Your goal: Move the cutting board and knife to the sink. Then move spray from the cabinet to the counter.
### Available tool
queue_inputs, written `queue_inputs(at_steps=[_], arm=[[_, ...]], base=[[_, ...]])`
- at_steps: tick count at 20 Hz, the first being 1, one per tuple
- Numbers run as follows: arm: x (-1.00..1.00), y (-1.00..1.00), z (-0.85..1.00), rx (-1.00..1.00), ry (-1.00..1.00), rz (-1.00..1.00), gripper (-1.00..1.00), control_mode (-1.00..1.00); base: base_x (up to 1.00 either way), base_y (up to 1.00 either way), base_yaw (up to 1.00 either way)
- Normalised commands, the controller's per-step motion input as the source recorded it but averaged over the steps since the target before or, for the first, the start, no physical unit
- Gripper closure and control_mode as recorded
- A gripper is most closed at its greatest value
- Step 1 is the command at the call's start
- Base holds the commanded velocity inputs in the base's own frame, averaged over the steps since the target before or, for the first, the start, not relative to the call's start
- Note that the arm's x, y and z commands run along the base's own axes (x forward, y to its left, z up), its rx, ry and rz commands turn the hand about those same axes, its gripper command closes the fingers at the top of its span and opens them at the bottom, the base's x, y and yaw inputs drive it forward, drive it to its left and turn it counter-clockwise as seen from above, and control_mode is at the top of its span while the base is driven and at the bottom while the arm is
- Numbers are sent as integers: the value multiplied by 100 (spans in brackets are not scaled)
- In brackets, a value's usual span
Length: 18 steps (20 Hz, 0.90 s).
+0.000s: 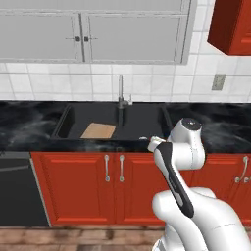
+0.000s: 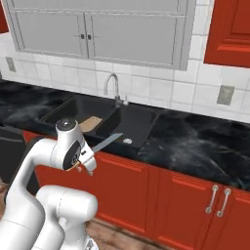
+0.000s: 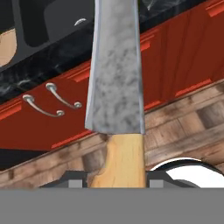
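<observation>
My gripper point(image 2: 84, 165) is shut on the yellow-orange handle of the knife point(image 2: 107, 142). It holds the knife in front of the counter edge, and the grey blade points up toward the sink point(image 2: 139, 118). In the hand view the knife point(image 3: 116, 70) runs up the middle from the gripper point(image 3: 116, 178). In the left base view the gripper point(image 1: 153, 142) sits just before the right front corner of the sink point(image 1: 64, 123). The cutting board point(image 1: 98, 130) lies flat in the basin's left part, and it shows as cutting board point(image 2: 90, 124) and cutting board point(image 3: 5, 49). The red cabinet point(image 1: 229, 25) hangs at the upper right above the black counter point(image 1: 223, 128). The spray is out of view.
A chrome faucet point(image 1: 120, 93) stands behind the basin. Red base cabinets with silver handles point(image 1: 113, 168) run under the counter, and a dark appliance point(image 1: 17, 191) stands at the left. Grey wall cabinets point(image 1: 93, 32) hang above the sink. The floor is wood.
</observation>
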Motion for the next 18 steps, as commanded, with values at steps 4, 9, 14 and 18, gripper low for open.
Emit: queue_inputs(at_steps=[4,9,14,18], arm=[[0,0,0,0,0,0,100,100],[0,0,0,0,0,0,100,100],[0,0,0,0,0,0,100,100],[0,0,0,0,0,0,100,100]], base=[[64,69,-4],[58,64,-17],[55,61,-21],[56,65,-16]])
